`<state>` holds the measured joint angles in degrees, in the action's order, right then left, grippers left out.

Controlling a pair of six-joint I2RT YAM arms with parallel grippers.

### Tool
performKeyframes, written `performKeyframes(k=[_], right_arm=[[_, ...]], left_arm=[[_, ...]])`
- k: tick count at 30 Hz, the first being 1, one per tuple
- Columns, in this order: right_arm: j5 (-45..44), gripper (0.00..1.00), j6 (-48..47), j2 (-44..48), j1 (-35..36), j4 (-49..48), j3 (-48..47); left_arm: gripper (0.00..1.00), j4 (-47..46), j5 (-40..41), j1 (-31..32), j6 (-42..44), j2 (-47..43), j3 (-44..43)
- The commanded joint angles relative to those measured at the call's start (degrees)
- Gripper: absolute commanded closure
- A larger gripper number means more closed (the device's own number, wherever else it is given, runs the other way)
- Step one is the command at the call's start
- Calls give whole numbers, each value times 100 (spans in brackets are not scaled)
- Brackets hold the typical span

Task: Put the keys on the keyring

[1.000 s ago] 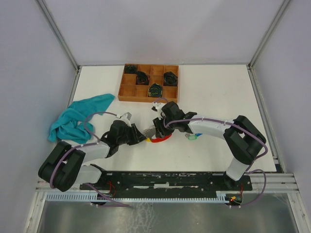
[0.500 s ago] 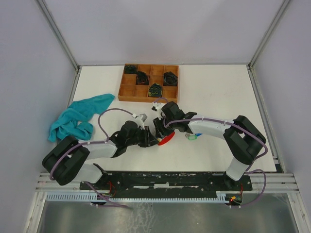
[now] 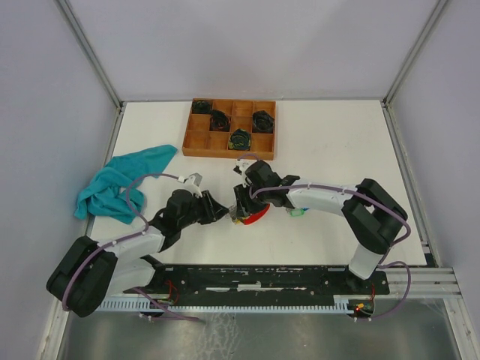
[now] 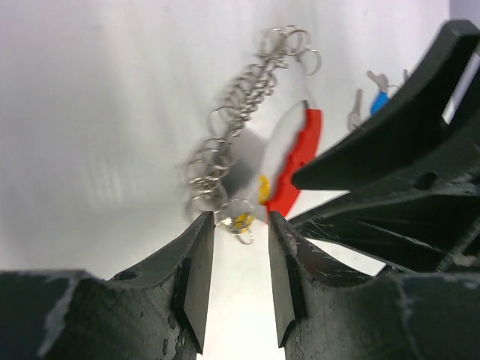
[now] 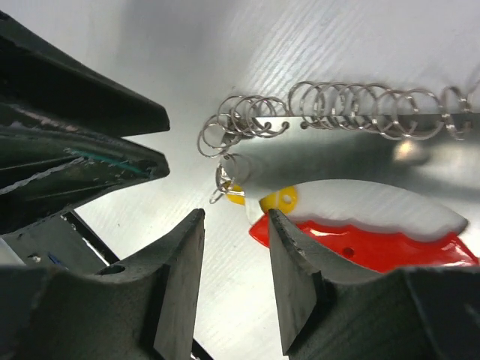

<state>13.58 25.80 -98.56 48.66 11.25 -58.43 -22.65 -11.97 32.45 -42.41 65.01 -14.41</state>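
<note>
The blue-tagged key [image 4: 380, 100], upper right in the left wrist view, looks light, stiff and slippery; its plastic tag seems the surest hold. The keyring [image 4: 238, 112], a stiff metal plate with steel rings along its edge, lies mid-frame between the left pincer [image 4: 240, 219] and right pincer [image 5: 236, 215], both part-open, clamping nothing.

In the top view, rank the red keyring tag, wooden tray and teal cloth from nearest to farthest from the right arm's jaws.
1. red keyring tag, table centre.
2. wooden tray, at the back.
3. teal cloth, far left.
</note>
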Motion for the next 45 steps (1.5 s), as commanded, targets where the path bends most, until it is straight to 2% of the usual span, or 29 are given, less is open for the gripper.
performKeyframes(k=[1, 10, 20, 31, 38, 45], right_arm=[[30, 53, 666, -221, 142, -263, -277], [66, 57, 1067, -635, 143, -652, -319], [57, 63, 1082, -744, 132, -798, -275], [-518, 63, 291, -305, -265, 251, 2], [-22, 61, -556, 46, -267, 671, -430], [201, 61, -1218, -275, -119, 786, -1068]], left_arm=[[58, 24, 134, -209, -178, -122, 166], [58, -257, 63, -314, -90, 176, 282], [58, -623, -72, -321, -188, 632, 273], [58, -695, -64, -490, -187, 540, 228], [59, -840, -73, -546, 151, 744, 158], [61, -1115, -411, -681, 93, 1079, -2]])
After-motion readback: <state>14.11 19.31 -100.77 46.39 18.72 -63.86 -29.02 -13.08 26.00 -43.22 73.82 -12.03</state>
